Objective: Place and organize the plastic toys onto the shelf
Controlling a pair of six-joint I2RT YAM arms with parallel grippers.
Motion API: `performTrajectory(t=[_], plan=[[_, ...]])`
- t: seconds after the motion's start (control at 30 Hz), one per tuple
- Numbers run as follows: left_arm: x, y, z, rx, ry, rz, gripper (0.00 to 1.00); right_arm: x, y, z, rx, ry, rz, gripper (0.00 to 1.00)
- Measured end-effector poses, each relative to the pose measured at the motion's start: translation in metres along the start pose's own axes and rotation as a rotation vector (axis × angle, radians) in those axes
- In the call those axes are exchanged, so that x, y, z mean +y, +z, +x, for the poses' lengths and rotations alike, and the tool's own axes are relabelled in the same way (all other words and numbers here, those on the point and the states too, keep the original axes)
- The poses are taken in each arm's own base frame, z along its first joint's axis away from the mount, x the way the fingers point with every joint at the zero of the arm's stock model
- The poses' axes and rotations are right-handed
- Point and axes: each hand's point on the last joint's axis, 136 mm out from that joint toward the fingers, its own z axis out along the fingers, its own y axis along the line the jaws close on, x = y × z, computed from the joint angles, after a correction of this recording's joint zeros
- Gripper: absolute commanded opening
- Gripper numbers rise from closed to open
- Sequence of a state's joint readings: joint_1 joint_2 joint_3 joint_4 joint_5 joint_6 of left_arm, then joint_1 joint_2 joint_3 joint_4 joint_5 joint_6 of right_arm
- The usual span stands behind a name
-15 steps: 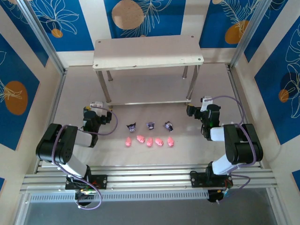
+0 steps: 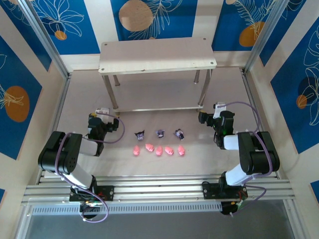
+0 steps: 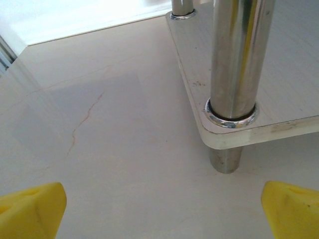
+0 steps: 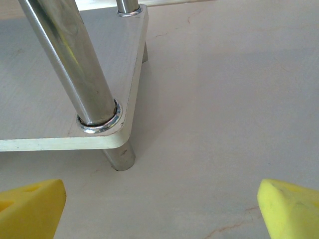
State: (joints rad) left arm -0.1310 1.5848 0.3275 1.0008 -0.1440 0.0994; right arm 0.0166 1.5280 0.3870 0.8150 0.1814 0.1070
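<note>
Left gripper (image 2: 102, 115) and right gripper (image 2: 207, 115) stand wide open, empty, unmoved from a moment ago. Between them, lower centre, plastic toys (image 2: 158, 149) line the table (image 2: 79, 94); the shelf (image 2: 157, 57) beyond, upper centre, looks bare: placing unstarted.

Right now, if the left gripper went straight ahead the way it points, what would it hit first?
Likely the shelf: its front leg and board corner stand just right of centre between the left gripper's open fingers; depth is uncertain.
</note>
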Motion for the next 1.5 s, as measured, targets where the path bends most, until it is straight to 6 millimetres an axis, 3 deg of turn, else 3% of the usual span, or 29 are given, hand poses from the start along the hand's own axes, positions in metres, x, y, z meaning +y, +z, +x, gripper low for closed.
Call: performTrajectory(t=[0.07, 0.2, 0.3, 0.37, 0.43, 0.57, 0.63, 0.73, 0.83, 0.93, 1.1, 1.3, 1.43, 1.5], plan=[[-0.002, 0.001, -0.001, -0.002, -0.002, 0.018, 0.97, 0.0, 0.0, 0.0, 0.0, 0.0, 0.0, 0.98], [0.0, 0.003, 0.0, 0.008, -0.025, 0.045, 0.72, 0.001, 0.0, 0.0, 0.001, 0.005, -0.008, 0.79], [0.0, 0.003, 0.0, 0.029, -0.031, 0.059, 0.57, 0.001, 0.0, 0.001, 0.006, 0.014, -0.017, 0.76], [0.001, 0.001, -0.008, 0.041, -0.034, 0.066, 0.51, 0.0, 0.0, 0.001, 0.021, 0.021, -0.011, 0.76], [0.003, -0.005, -0.028, 0.028, -0.037, 0.07, 0.5, -0.001, 0.0, -0.004, 0.036, 0.028, -0.002, 0.72], [0.007, -0.03, -0.092, -0.07, -0.077, 0.081, 0.48, 0.003, -0.012, -0.045, 0.018, 0.041, 0.008, 0.66], [0.005, -0.044, -0.113, -0.096, -0.099, 0.091, 0.47, 0.009, -0.022, -0.068, 0.002, 0.047, 0.009, 0.65], [-0.012, -0.063, -0.126, -0.08, -0.13, 0.135, 0.41, 0.034, -0.046, -0.095, -0.006, 0.05, -0.028, 0.65], [-0.032, -0.077, -0.118, -0.01, -0.148, 0.187, 0.4, 0.067, -0.073, -0.1, 0.03, 0.036, -0.085, 0.64], [-0.045, -0.087, -0.1, 0.082, -0.152, 0.21, 0.4, 0.098, -0.093, -0.084, 0.129, 0.006, -0.135, 0.63], [-0.049, -0.098, -0.077, 0.197, -0.14, 0.201, 0.4, 0.13, -0.117, -0.028, 0.365, -0.084, -0.177, 0.63], [-0.046, -0.105, -0.07, 0.239, -0.146, 0.185, 0.41, 0.139, -0.125, 0.033, 0.602, -0.172, -0.163, 0.63], [-0.046, -0.105, -0.07, 0.245, -0.158, 0.184, 0.41, 0.139, -0.121, 0.06, 0.712, -0.206, -0.137, 0.64], [-0.046, -0.105, -0.069, 0.248, -0.159, 0.185, 0.41, 0.143, -0.116, 0.065, 0.741, -0.217, -0.131, 0.64]])
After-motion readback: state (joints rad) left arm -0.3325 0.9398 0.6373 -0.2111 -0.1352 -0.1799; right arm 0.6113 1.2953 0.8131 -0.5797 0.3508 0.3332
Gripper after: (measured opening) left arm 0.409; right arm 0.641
